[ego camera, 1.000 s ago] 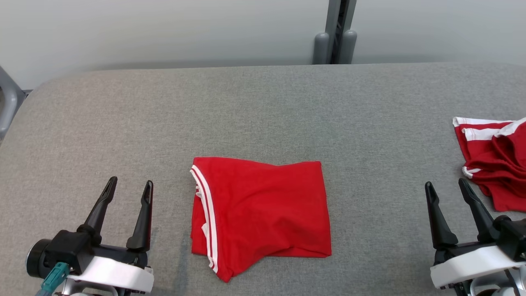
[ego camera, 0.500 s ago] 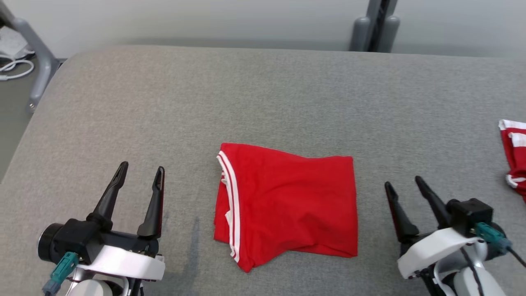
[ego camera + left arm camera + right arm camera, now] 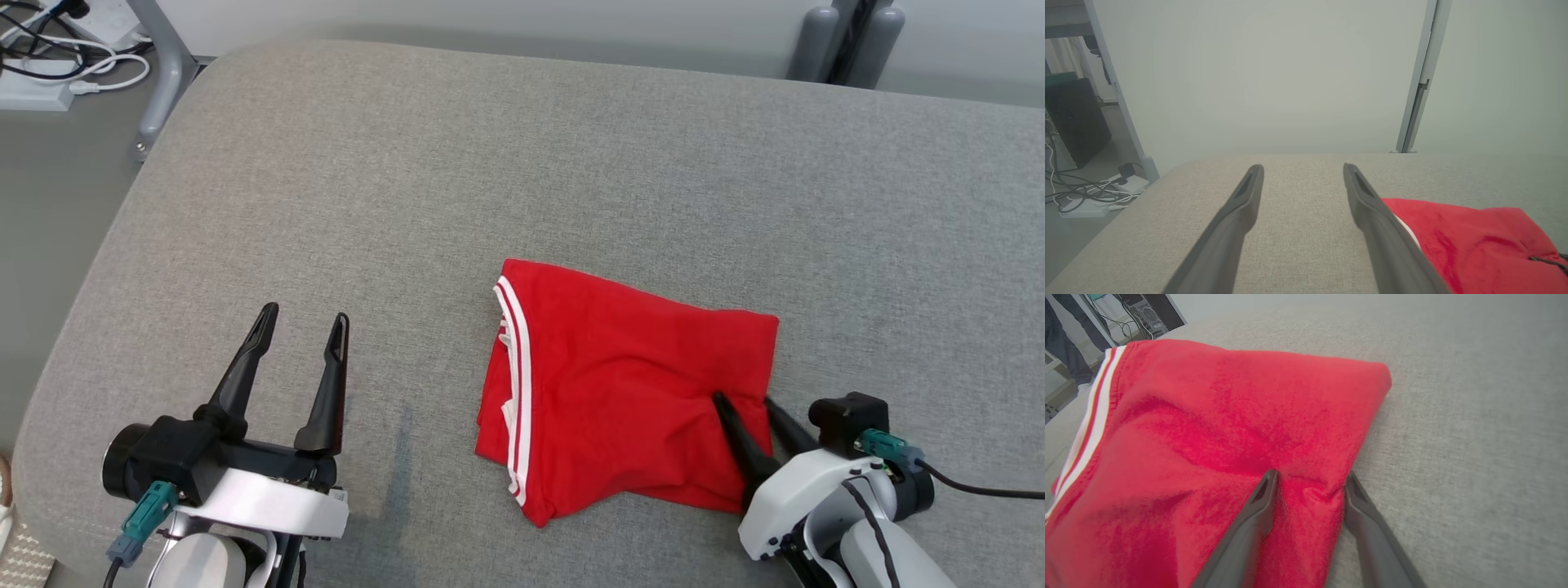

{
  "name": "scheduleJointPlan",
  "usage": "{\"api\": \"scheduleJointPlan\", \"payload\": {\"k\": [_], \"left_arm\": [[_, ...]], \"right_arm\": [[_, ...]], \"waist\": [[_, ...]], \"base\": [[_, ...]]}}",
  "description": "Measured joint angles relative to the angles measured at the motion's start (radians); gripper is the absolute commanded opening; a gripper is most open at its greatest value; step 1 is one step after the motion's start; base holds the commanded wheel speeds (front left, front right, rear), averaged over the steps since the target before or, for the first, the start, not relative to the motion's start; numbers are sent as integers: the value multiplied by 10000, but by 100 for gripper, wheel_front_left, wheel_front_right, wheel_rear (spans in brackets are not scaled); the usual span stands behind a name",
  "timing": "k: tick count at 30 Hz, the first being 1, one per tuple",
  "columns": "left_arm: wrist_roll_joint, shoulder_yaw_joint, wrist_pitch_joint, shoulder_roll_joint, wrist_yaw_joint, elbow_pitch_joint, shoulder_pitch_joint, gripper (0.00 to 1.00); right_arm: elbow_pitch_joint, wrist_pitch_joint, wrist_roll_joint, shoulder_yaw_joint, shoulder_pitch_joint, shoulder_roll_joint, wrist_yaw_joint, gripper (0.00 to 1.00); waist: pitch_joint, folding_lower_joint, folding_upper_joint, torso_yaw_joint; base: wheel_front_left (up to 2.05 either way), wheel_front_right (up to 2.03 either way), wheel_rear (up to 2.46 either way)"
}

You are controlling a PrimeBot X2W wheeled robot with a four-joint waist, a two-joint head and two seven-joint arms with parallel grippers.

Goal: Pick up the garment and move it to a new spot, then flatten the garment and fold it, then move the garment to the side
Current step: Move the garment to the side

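Observation:
The garment (image 3: 620, 392) is a folded red piece with white stripes along its left edge, lying flat on the grey padded table (image 3: 522, 163). My right gripper (image 3: 743, 398) rests on the garment's near right corner. In the right wrist view its fingers straddle the garment's (image 3: 1229, 416) right edge, one finger on the cloth and one just off it, with a ridge of cloth puckered between them; the right gripper's (image 3: 1309, 473) jaws stand partly apart. My left gripper (image 3: 305, 314) hovers open to the left of the garment, holding nothing. In the left wrist view the garment (image 3: 1474, 241) lies right of the left gripper (image 3: 1302, 167).
The table's rounded left edge (image 3: 73, 327) drops to the floor, where a power strip and cables (image 3: 49, 73) lie beside a grey table leg (image 3: 163, 82). Grey posts (image 3: 849, 41) stand behind the far edge. A person's dark trouser leg (image 3: 1061, 339) stands past the table.
The head camera has swung, shifting the whole picture rightward. My right gripper has moved left onto the garment's right edge and its jaws have narrowed. The left gripper has shifted a little left and stayed open.

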State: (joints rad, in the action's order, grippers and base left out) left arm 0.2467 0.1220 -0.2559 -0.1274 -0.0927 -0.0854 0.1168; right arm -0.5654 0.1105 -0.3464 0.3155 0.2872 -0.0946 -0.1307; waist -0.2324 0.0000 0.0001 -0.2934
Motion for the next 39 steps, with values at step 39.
{"api": "scheduleJointPlan", "payload": {"k": [39], "left_arm": [[44,-58,153,-585,142,897,-458,100]], "right_arm": [[3542,-882,991,56,-367,-3024,-4,0]], "waist": [[844,0,0,3853]], "base": [[0,0,0]]}}
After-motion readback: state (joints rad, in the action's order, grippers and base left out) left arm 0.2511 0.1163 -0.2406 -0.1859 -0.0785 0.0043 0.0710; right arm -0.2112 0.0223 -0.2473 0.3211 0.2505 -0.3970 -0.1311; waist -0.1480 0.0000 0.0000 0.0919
